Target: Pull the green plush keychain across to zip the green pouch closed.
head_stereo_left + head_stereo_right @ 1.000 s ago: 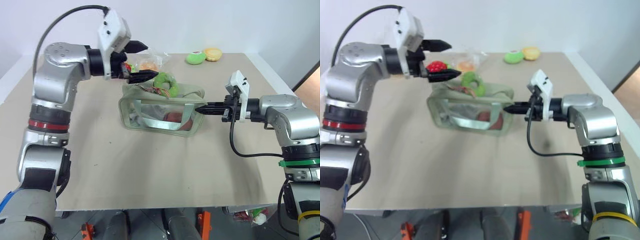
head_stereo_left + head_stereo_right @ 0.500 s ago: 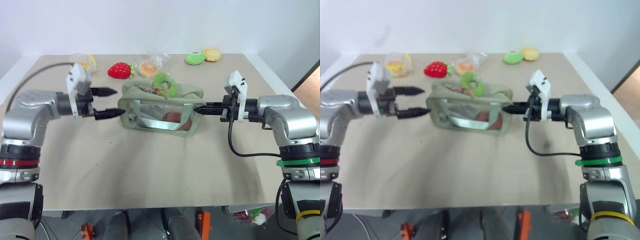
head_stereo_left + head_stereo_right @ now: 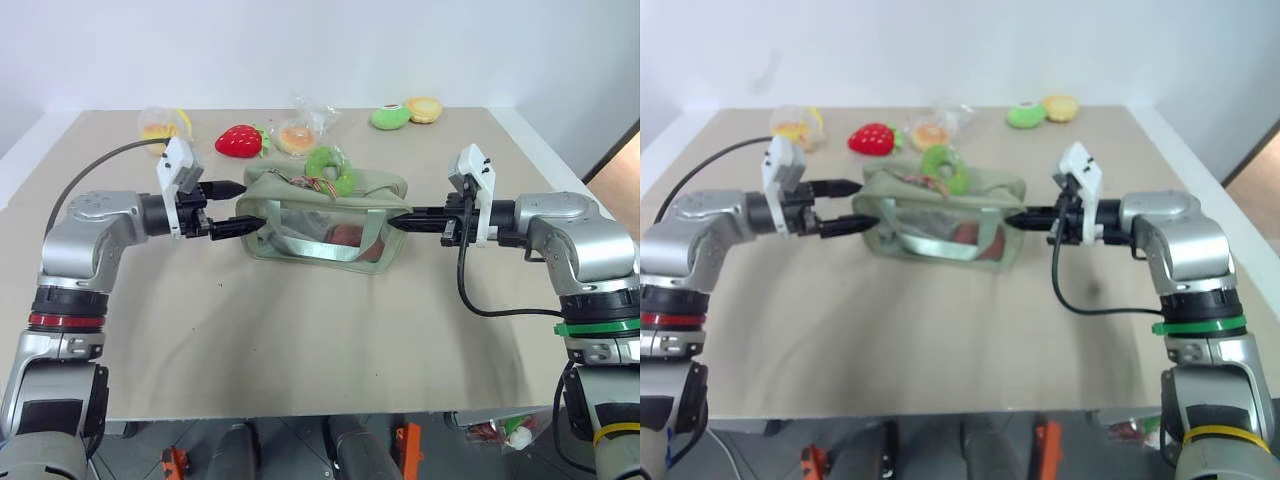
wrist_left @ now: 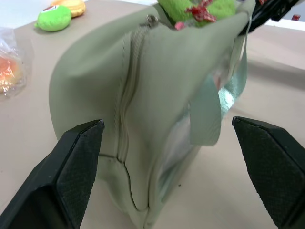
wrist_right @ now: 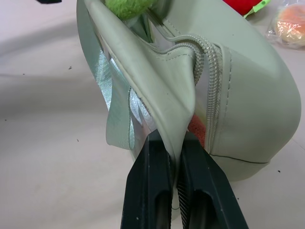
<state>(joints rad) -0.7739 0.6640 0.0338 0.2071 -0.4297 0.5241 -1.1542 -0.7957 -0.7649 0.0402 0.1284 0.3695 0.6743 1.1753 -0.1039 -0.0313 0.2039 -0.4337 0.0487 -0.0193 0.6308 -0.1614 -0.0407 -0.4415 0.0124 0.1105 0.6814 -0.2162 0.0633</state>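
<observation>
The green pouch (image 3: pixel 322 224) lies near the middle of the table (image 3: pixel 300 340), between the two grippers. Its clear side panel is turned to the near side, and a light strap handle hangs over that panel. The green plush keychain (image 3: pixel 330 167) rests on the top of the pouch, a little to the right of the middle, at the far edge, with red-and-white string seen beside it.

The left gripper (image 3: pixel 236 207) is held level at the left end of the pouch. Its jaws are wide apart, and in the left wrist view the end of the pouch with its zipper seam is seen between the two black fingers (image 4: pixel 76 164). No contact with the fabric is visible; the fingers stand just beside the pouch on either side.

The right gripper (image 3: pixel 397 221) is at the right end of the pouch. Its jaws are pressed together on a fold of the pouch fabric (image 5: pixel 174 129) beside the end of the zipper, as is seen in the right wrist view.

At the far side of the table a red strawberry toy (image 3: pixel 238 140), two clear bags with small things inside (image 3: pixel 298 132), a round green toy (image 3: pixel 389 117) and a yellow toy (image 3: pixel 425 107) are lying, well apart from both grippers.
</observation>
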